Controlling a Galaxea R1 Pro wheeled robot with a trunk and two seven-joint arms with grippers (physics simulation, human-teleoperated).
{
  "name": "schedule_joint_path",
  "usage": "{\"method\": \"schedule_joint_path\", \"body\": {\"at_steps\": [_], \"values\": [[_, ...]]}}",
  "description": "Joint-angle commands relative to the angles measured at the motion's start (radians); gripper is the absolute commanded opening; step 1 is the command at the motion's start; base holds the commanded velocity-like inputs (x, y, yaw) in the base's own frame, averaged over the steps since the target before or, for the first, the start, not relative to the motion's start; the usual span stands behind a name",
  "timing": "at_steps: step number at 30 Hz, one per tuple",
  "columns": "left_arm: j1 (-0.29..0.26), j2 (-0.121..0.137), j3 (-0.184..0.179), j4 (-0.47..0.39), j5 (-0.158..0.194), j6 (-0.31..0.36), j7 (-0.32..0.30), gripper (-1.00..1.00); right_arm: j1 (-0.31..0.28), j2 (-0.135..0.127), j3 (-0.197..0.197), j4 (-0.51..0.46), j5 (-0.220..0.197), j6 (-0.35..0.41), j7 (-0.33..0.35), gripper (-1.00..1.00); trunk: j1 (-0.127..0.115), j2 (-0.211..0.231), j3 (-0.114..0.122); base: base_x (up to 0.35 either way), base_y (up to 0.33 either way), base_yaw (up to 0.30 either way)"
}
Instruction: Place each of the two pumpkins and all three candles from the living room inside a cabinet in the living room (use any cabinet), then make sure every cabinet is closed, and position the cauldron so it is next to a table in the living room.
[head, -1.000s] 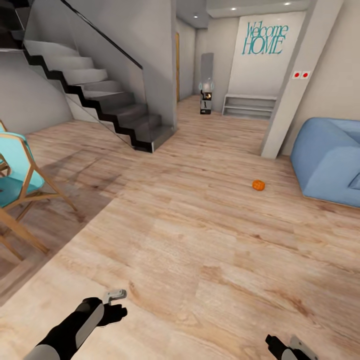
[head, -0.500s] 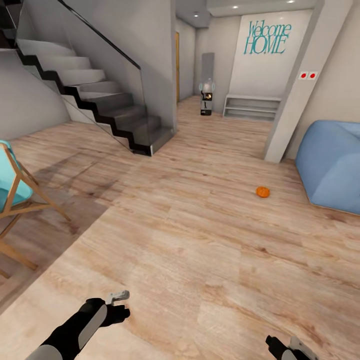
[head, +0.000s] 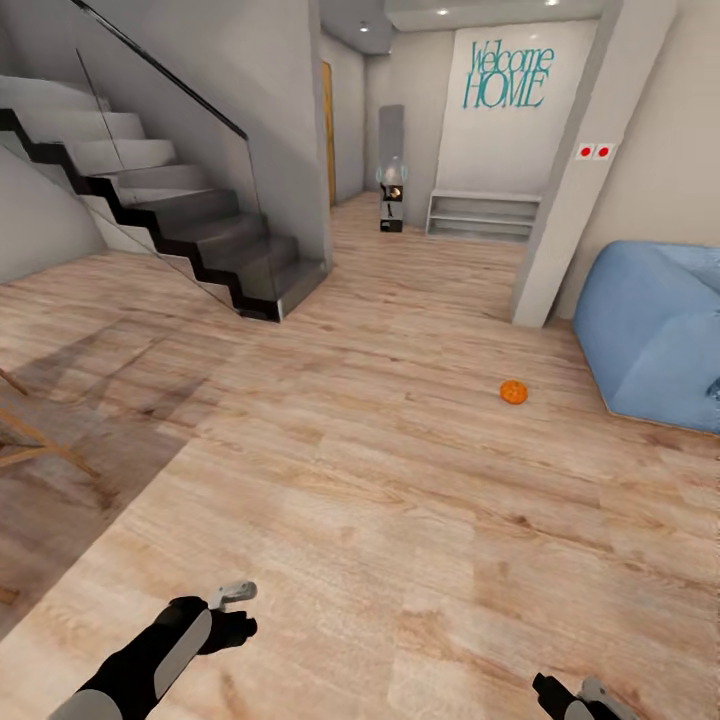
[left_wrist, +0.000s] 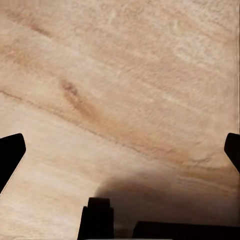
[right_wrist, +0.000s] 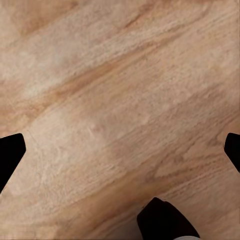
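Setting: you look down an open room with a pale wood floor, a staircase on your left and a blue sofa on your right.
Pumpkin: one small orange pumpkin sits alone on the floor, near the sofa's front corner but not touching it.
Left gripper: the left gripper hangs low by your left side, fingers spread wide, holding nothing.
Right gripper: the right gripper is likewise spread and empty; in the head view it sits at the lower edge, so its pose there is hard to judge.
Key relation: the pumpkin lies ahead and to your right, well apart from both hands; the right arm looks nearer.
Long axis: none to speak of, as the pumpkin is round.
Likely next: drive closer before reaching.
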Motion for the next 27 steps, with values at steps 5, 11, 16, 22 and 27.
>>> {"method": "schedule_joint_path", "body": {"at_steps": [5, 11, 16, 22, 27], "values": [[0.0, 0.001, -0.006, -0.002, 0.011, 0.002, 0.009, 1.0, 0.0, 0.0, -0.001, -0.002, -0.006, 0.007, -0.003, 1.0, 0.001, 0.0, -0.001, 0.35, 0.0, -0.278], [0.0, 0.002, -0.006, -0.002, 0.011, 0.001, 0.009, 1.0, 0.0, 0.0, 0.0, -0.002, -0.004, 0.003, -0.003, 1.0, 0.001, 0.0, -0.001, 0.35, 0.0, -0.127], [0.0, 0.002, -0.006, -0.002, 0.011, 0.001, 0.009, 1.0, 0.0, 0.0, 0.002, -0.001, 0.003, 0.003, -0.002, 1.0, 0.001, 0.0, -0.001, 0.35, 0.0, -0.007], [0.0, 0.002, -0.006, -0.002, 0.011, 0.001, 0.009, 1.0, 0.0, 0.002, 0.002, -0.003, 0.005, 0.003, -0.002, 1.0, 0.001, 0.0, -0.001, 0.35, 0.0, -0.001], [0.0, 0.002, -0.006, -0.002, 0.011, 0.001, 0.009, 1.0, 0.0, 0.003, 0.0, -0.004, -0.001, 0.002, -0.003, 1.0, 0.001, 0.0, 0.001, 0.35, 0.0, -0.096]]}}
